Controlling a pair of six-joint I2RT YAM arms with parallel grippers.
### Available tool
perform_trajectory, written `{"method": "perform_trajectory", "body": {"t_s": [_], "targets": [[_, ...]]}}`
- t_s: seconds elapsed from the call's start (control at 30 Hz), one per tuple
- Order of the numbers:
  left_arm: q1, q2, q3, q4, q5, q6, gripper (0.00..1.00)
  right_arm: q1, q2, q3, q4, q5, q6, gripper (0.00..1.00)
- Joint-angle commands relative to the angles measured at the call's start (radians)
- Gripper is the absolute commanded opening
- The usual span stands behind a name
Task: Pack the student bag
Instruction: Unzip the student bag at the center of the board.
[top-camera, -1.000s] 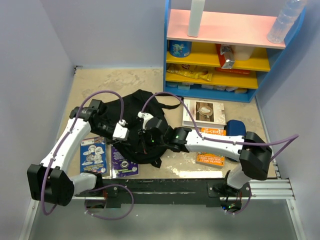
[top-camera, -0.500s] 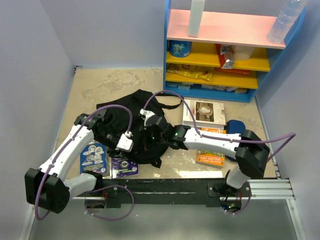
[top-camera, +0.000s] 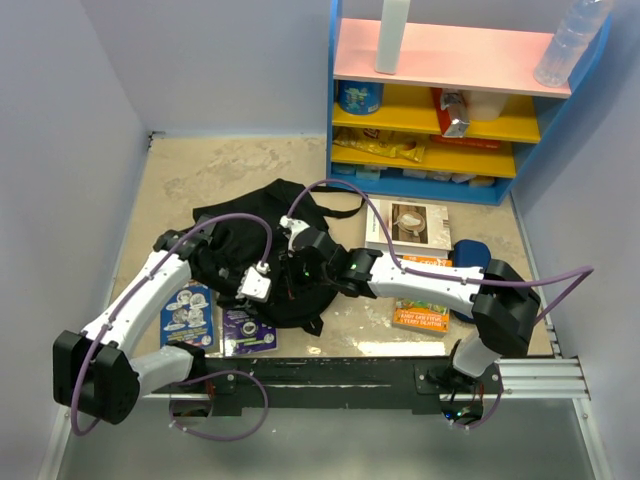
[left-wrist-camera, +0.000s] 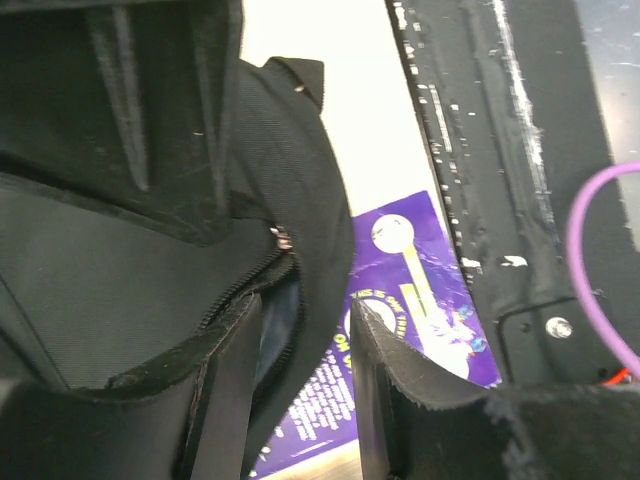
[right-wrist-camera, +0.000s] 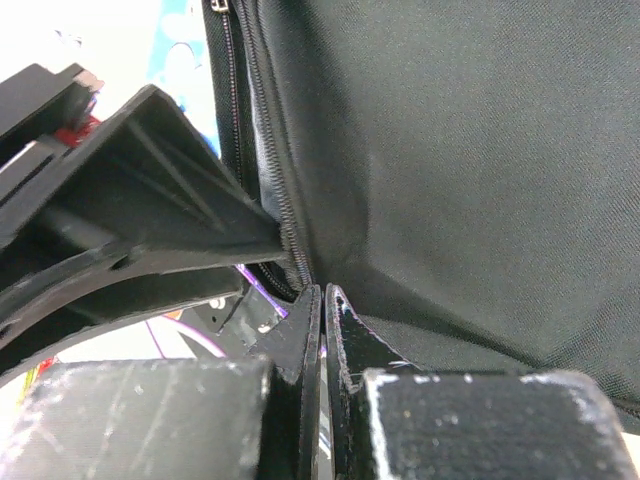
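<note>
The student bag is a soft, all-black fabric backpack. It lies flat on the table, left of centre and reaching toward the near edge. It is crumpled, with a black strap trailing from its far right side. Its near end lies over the upper edge of a purple booklet, which sits at the near edge beside a blue booklet. The woven surface is matte and uniform. A black zipper runs along the rim of the opening, and the left wrist view shows this rim parted, with a bluish lining inside. The left gripper is at the bag's near left side with its jaws partly open. The rim of the opening passes between its fingers; whether they clamp it cannot be told. The right gripper is at the middle of the bag with its jaws closed on a fold of fabric beside the zipper, and the cloth puckers toward its tips. A white book, an orange book and a dark-blue pencil case lie to the right of the bag, apart from it.
</note>
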Motion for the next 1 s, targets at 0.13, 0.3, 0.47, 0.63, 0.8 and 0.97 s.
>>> {"method": "perform_trajectory", "body": {"t_s": [0.13,0.3,0.47,0.63,0.8,0.97], "targets": [[-0.051,0.045,0.007,0.126,0.019,-0.103,0.31,-0.001,-0.050,0.026,0.033,-0.020,0.012,0.00],[-0.086,0.050,0.022,0.015,0.000,-0.074,0.00,-0.002,-0.053,0.020,0.023,0.011,0.009,0.00],[-0.086,0.011,0.078,-0.093,-0.026,-0.020,0.00,-0.030,-0.032,0.017,0.014,0.027,-0.008,0.00],[-0.088,-0.032,0.118,-0.118,-0.059,-0.058,0.00,-0.065,-0.009,0.028,-0.033,0.068,-0.050,0.00],[-0.088,-0.059,0.108,-0.119,-0.095,-0.078,0.00,-0.111,0.005,0.032,-0.099,0.126,-0.102,0.00],[-0.089,-0.088,0.116,-0.119,-0.119,-0.083,0.00,-0.160,0.013,0.009,-0.119,0.187,-0.140,0.00]]}}
